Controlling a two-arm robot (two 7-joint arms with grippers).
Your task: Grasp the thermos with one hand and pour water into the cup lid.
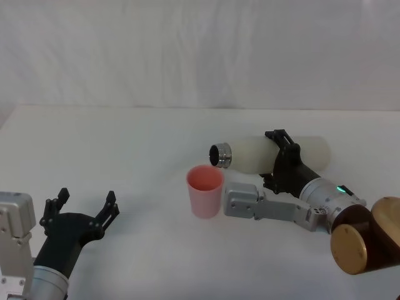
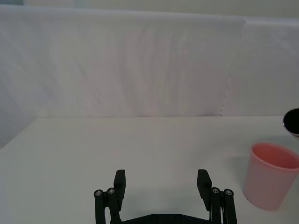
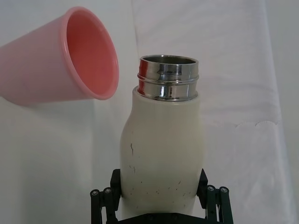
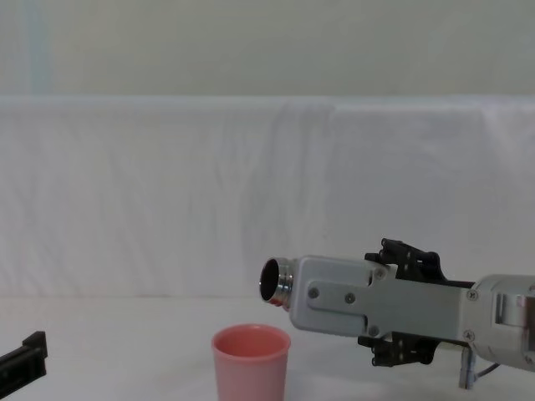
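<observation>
Right pincer (image 1: 282, 157) is clamped around the body of the thermos (image 1: 262, 154), one black finger on each side of the cream-white bottle, as the right wrist view shows (image 3: 161, 196). It holds the thermos lying nearly level above the white desk (image 1: 125, 162), its open steel neck pointing toward the robot's left and hanging just above and beside the rim of the cup lid (image 1: 205, 190). That pink cup lid stands upright on the desk near the middle, mouth open upward; from the chest view the neck sits a little higher than its rim and slightly to its right. Left pincer (image 1: 81, 211) hovers low over the desk on the robot's left, well apart from the cup lid, with its fingers spread wide and nothing between them.
</observation>
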